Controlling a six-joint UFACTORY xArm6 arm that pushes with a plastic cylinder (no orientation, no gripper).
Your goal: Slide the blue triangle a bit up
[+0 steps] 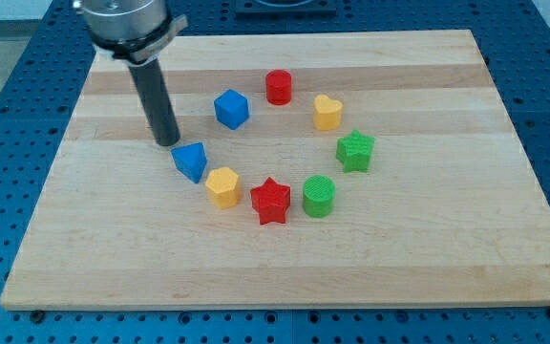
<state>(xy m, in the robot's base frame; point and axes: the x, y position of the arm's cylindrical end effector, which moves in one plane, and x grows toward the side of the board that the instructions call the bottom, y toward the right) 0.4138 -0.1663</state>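
The blue triangle (191, 161) lies on the wooden board (428, 258), left of the board's middle. My tip (166, 143) stands just to the upper left of the blue triangle, close to it; I cannot tell whether it touches. The dark rod rises from the tip toward the view's top left.
The other blocks form a ring with the triangle: a blue cube (231, 109), a red cylinder (278, 87), a yellow heart (327, 113), a green star (355, 151), a green cylinder (319, 196), a red star (271, 200) and a yellow hexagon (222, 186) right beside the triangle.
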